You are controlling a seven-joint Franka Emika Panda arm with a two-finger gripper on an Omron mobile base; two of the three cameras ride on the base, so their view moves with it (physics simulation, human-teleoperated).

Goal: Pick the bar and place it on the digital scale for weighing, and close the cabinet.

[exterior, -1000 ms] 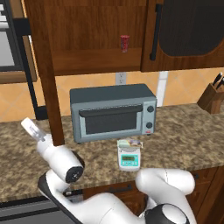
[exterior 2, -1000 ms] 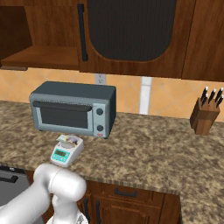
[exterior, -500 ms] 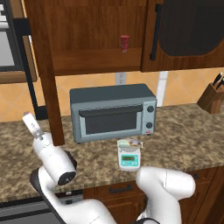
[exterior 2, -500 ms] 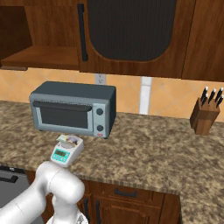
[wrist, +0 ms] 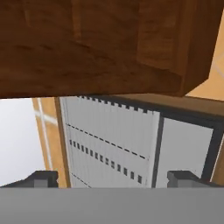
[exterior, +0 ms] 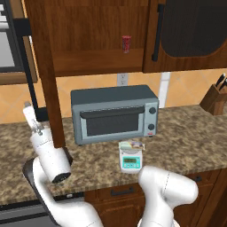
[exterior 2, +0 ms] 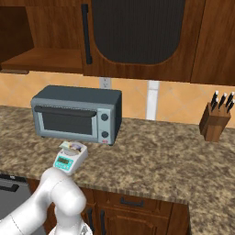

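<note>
Two jobs, judged: the bar point(exterior: 131, 144) lies across the top of the digital scale point(exterior: 131, 160), so the weighing half looks done. Closing the cabinet point(exterior: 99, 37) is what remains.
Bar and scale: both sit on the speckled worktop point(exterior 2: 160, 156), just in front of the grey-blue toaster oven point(exterior: 114, 113), near its right end.
Cabinet door: the open door point(exterior: 45, 71) stands out towards the robot, seen almost edge-on in the left base view. It hangs down to the left of the toaster oven. A red can point(exterior: 126, 43) stands on the shelf behind it.
Claw: the claw point(exterior: 28, 106) points upward to the left of the open door, near its lower part. In the hand view its two tips are spread wide with nothing between them, and brown wood looms close above.
Risk, glancing push: the claw sits low and near the door's edge. A sweep from here could slide off the wood, leaving the door ajar.
Risk, snagging: spread fingers could catch the door's rim or its handle instead of pressing flat.
Risk, elbow: the arm's white lower link bulges just in front of the scale. A wide swing could knock the scale and tip the bar off.
Risk, toaster oven: the door swings just above and in front of it, so a low claw could strike its top.
</note>
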